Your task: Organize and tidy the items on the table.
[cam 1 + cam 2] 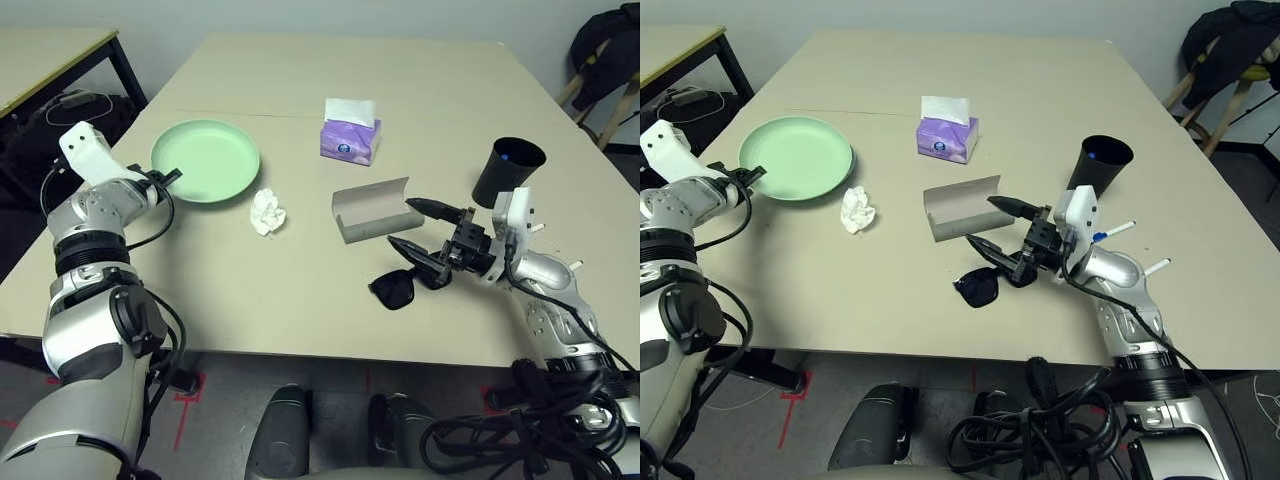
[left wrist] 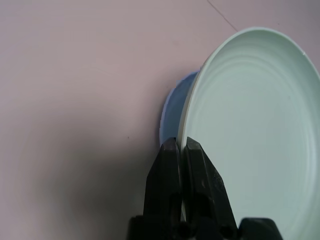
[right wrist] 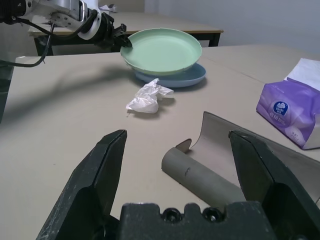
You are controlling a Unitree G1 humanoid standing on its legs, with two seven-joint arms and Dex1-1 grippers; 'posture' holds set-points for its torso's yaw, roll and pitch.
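Observation:
My left gripper [image 1: 170, 178] is shut on the near rim of the pale green plate [image 1: 205, 158]. This plate is held tilted above the pale blue plate [image 3: 192, 79] beneath it, at the table's [image 1: 300, 320] left. A crumpled white tissue [image 1: 267, 212] lies just right of the plates. My right gripper [image 1: 402, 222] stands open, its jaws wide on either side of the end of the open grey glasses case [image 1: 370, 210]. The black sunglasses [image 1: 395, 290] lie just below it. The black cup [image 1: 507, 170] stands tilted behind the right wrist, with something blue inside.
A purple tissue box [image 1: 350, 135] sits mid-table behind the case. A black-legged wooden desk [image 1: 50, 50] stands at far left, with cables and dark gear under it. A dark bag on a chair [image 1: 610, 50] is at far right.

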